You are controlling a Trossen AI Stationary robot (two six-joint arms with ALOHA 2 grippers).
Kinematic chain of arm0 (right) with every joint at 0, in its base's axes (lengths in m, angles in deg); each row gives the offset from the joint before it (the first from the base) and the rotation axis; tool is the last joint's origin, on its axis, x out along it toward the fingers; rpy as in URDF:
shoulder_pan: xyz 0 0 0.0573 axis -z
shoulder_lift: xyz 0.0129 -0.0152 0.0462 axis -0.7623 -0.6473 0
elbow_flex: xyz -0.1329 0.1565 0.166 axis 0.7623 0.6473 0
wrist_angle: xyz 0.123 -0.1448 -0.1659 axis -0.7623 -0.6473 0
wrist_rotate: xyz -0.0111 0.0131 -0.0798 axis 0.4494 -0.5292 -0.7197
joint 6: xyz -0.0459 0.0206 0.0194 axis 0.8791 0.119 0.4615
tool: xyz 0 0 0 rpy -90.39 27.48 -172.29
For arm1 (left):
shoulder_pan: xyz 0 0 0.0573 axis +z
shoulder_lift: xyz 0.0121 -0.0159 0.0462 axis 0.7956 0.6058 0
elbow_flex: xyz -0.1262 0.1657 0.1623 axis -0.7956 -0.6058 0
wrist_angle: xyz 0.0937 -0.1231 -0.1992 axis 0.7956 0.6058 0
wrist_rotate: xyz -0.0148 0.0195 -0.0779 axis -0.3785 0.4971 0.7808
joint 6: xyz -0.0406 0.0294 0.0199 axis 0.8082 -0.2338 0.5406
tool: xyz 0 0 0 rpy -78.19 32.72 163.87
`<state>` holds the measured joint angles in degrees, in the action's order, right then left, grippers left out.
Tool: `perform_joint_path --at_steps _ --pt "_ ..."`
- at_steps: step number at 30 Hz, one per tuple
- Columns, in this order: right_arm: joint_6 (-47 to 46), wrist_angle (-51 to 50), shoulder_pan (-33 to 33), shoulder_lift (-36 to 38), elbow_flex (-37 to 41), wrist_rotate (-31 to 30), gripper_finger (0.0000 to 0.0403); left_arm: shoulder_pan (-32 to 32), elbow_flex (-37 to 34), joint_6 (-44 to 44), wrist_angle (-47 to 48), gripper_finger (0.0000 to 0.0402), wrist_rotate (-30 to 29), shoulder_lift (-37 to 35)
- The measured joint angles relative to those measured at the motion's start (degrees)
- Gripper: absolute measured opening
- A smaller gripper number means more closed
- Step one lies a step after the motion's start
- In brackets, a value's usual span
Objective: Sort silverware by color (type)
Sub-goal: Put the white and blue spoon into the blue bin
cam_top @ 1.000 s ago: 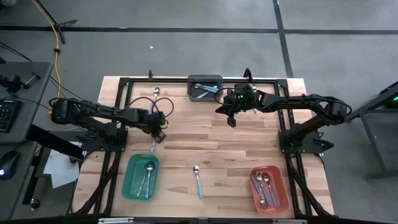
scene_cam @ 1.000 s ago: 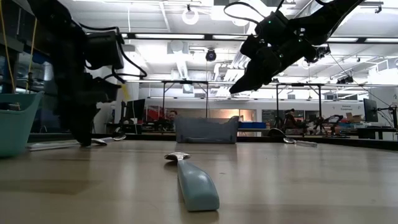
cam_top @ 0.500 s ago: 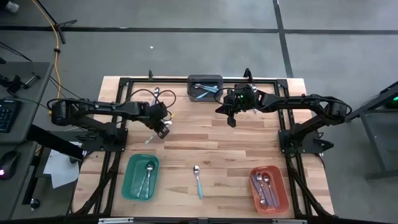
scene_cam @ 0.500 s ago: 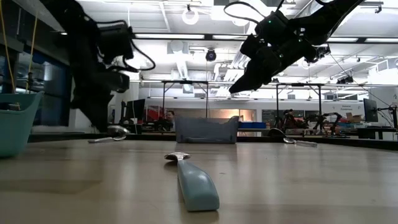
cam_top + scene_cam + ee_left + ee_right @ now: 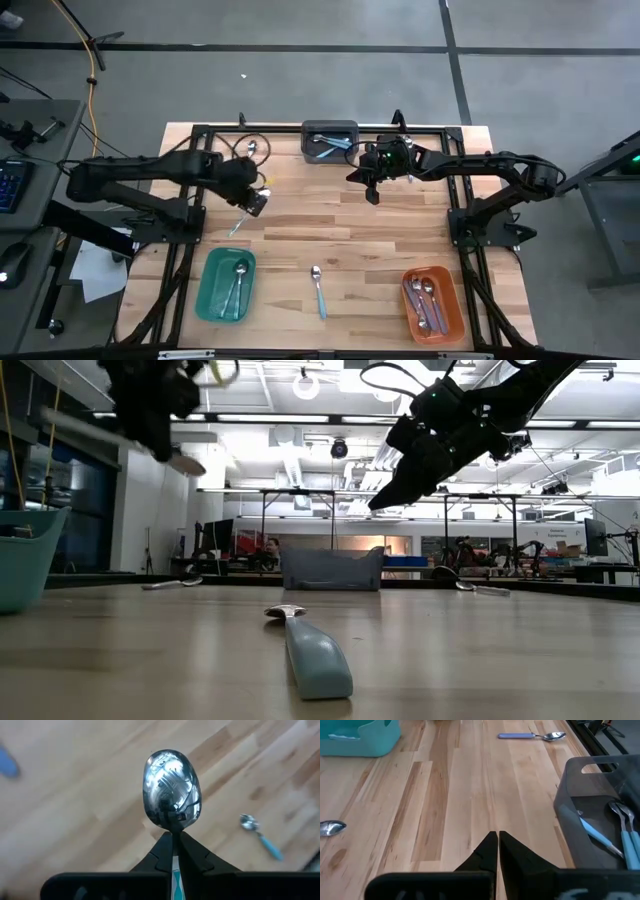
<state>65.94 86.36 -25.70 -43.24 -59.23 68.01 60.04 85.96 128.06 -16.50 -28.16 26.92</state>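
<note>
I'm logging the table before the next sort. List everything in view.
table: one, pale wood, under everything.
grey bin: one, far edge centre, holds light-blue-handled spoons.
teal bin: one, near left, holds spoons.
orange bin: one, near right, holds purple-handled spoons.
loose spoon: one, blue handle, near centre.
far spoon: one, purple handle, far left.
held spoon: one, teal handle, in the air.
left arm: jaws shut on the held spoon.
right arm: jaws shut, empty, beside the grey bin.
</note>
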Motion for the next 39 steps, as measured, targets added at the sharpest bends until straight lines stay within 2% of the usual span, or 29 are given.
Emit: perform_joint_path --at_steps 5,9,14,18,26,30,35,39 --pt "2.3 0.0 0.0 0.0 0.0 0.0 0.0 -12.3 1.5 17.1 1.5 0.0002 -4.6 -3.1" --pt "3.5 0.0 0.0 0.0 0.0 0.0 0.0 -25.1 0.9 31.3 2.0 0.0002 -12.9 -2.1" --pt "5.0 0.0 0.3 0.0 0.0 0.0 0.0 -37.9 -1.3 43.8 2.1 0.0002 -16.3 3.3" --pt "4.9 -0.2 0.8 0.0 0.0 0.0 0.0 -44.6 -1.6 47.6 4.0 0.0002 -15.5 9.6" --pt "4.6 -0.3 1.9 0.0 0.0 0.0 0.0 -51.7 -1.6 50.6 4.0 0.0002 -14.7 15.7" --pt "4.5 -0.9 1.9 0.0 0.0 0.0 0.0 -52.5 -2.7 49.0 2.9 0.0002 -14.3 17.5" --pt "4.3 -1.1 1.9 0.0 0.0 0.0 0.0 -52.4 -8.1 48.3 -6.3 0.0002 -12.8 17.7" --pt "3.3 -1.2 1.9 0.0 0.0 0.0 0.0 -52.4 -10.7 48.3 -8.4 0.0002 -12.8 17.8"
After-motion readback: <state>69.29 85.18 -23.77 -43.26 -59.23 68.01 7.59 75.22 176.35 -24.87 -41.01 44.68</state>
